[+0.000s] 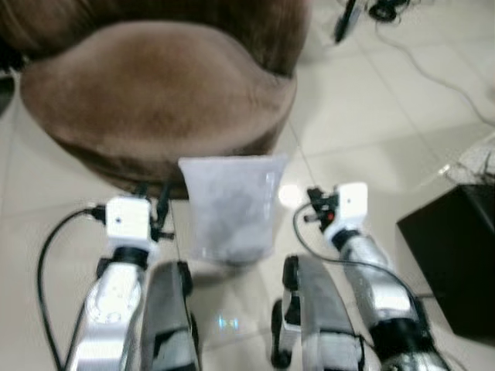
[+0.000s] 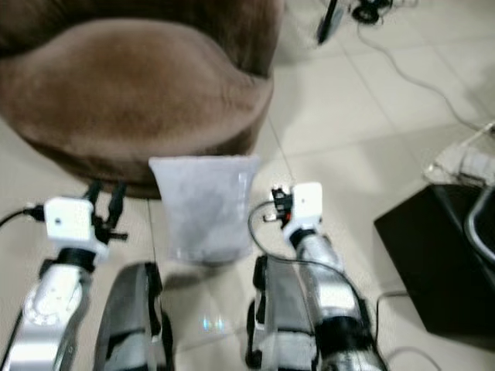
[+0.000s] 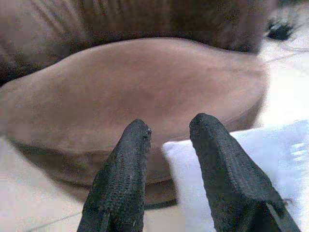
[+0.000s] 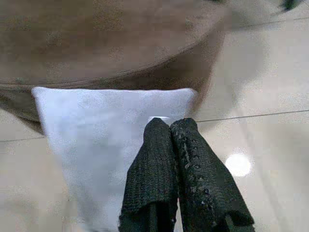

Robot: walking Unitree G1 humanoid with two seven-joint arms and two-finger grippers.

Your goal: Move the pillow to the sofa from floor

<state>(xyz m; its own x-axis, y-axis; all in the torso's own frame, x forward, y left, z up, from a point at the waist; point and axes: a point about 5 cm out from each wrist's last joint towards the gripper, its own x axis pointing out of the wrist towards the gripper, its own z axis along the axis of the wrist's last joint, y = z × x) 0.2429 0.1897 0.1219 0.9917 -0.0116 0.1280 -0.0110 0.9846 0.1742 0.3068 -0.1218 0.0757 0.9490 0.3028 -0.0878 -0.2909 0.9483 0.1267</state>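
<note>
Btwn arms: pale grey pillow [image 1: 232, 207], upright.

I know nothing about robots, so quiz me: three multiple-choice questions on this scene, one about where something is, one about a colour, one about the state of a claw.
1. Where is the pillow?
A. on the sofa seat
B. on the floor, leaning against the sofa front
C. on the black box

2. What colour is the sofa?
A. brown
B. green
C. white

3. How do the fingers of the left claw stand?
A. pressed shut
B. clamped on the pillow
C. apart, holding nothing

Answers: 1 B, its lower edge sits on the tiles between the two arms while its top rests at the sofa base. 2 A, seat and back are brown velvet. 3 C, the left wrist view shows a gap between the fingers, with the sofa seen through it.
</note>
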